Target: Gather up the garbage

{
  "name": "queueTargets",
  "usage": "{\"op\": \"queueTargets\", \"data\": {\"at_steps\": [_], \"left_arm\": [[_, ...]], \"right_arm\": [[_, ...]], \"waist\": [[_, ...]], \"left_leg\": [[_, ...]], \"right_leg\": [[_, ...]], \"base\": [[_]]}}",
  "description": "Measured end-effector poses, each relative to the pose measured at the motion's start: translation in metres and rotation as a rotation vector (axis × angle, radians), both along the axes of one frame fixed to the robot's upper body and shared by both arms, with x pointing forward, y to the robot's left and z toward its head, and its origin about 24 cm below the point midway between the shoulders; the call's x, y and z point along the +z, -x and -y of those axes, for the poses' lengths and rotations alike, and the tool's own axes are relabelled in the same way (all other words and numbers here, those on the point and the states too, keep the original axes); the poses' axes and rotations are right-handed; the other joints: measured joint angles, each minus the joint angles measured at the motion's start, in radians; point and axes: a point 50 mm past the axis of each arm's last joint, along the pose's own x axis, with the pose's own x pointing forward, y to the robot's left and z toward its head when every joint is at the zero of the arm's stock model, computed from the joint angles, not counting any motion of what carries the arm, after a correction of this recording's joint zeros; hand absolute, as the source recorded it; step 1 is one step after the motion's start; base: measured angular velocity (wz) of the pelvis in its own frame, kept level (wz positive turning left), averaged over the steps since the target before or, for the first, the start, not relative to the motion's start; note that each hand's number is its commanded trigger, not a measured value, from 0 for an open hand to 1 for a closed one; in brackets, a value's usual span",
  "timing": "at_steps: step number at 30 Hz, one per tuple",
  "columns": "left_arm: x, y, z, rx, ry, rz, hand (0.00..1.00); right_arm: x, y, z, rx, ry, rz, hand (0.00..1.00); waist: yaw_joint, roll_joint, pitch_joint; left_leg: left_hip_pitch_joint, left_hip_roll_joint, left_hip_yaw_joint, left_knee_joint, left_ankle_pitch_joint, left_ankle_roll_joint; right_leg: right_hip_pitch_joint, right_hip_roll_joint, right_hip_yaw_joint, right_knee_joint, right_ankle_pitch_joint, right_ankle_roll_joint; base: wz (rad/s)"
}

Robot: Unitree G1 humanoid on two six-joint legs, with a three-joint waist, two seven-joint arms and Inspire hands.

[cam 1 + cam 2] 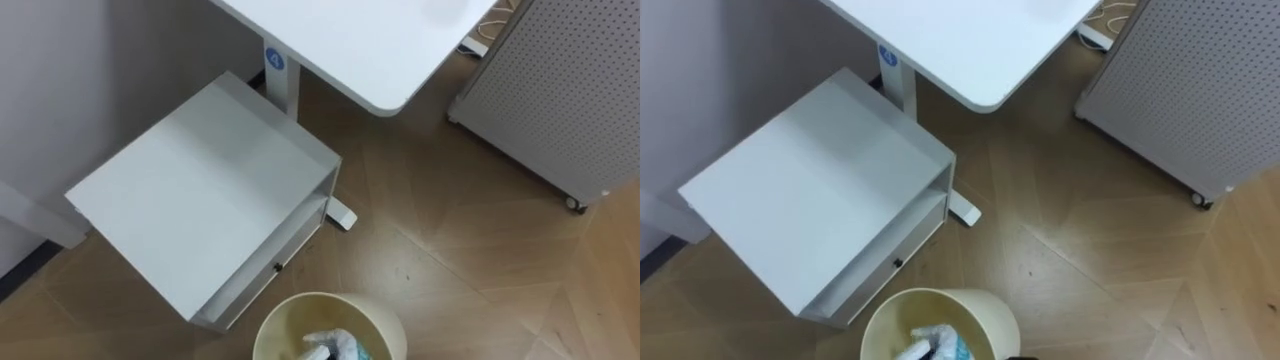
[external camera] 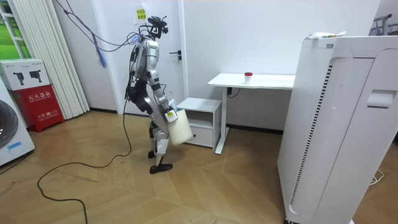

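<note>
Waste bin (image 1: 381, 324), mouth up toward the camera, holds crumpled white-and-blue garbage (image 1: 335, 347); its long axis cannot be told. White cabinet (image 1: 200, 190) stands just beyond the bin. Room view: right hand (image 2: 168, 114) is at the bin, beside the cabinet; finger state cannot be told.
</note>
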Motion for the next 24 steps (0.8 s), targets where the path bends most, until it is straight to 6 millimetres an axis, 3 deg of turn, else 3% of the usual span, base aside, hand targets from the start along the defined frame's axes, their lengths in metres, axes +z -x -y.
{"op": "queueTargets", "data": {"at_steps": [11,24], "left_arm": [[-0.002,0.003,0.001,-0.04,0.0,-0.052,0.0],[-0.001,0.006,-0.003,-0.081,0.009,-0.085,0.0]], "right_arm": [[0.0,0.0,0.001,0.003,0.003,-0.001,1.0],[-0.007,0.016,0.016,-0.064,-0.019,-0.048,1.0]], "waist": [[0.003,0.011,-0.0065],[0.003,0.027,-0.0085]], "left_leg": [[0.004,0.0,0.01,0.001,0.0,0.0],[0.127,-0.003,0.02,-0.053,-0.001,-0.003]], "right_leg": [[-0.007,0.001,0.009,0.01,0.001,-0.001],[0.12,0.0,0.008,-0.054,0.004,0.005]], "base": [[-0.03],[-0.01]]}}
